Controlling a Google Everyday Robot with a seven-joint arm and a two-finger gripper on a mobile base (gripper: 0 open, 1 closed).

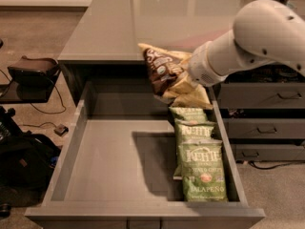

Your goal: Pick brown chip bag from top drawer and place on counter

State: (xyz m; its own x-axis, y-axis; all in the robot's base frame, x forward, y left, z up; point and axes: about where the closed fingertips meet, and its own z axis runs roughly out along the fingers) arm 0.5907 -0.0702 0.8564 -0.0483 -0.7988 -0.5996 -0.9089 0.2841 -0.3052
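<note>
The brown chip bag (164, 71), dark brown with tan-yellow ends and white script, hangs tilted in the air over the back right of the open top drawer (102, 159), level with the counter's front edge. My gripper (185, 78) is at the end of the white arm, coming in from the right. It is shut on the bag's right side with only its fingers hidden by the bag. The grey glossy counter (157, 18) stretches behind the bag.
Three green Kettle Jalapeno bags (202, 168) lie overlapping along the drawer's right side. Narrower dark drawers with bar handles (264, 125) stand to the right. A black bag (21, 159) and cables lie on the floor at the left.
</note>
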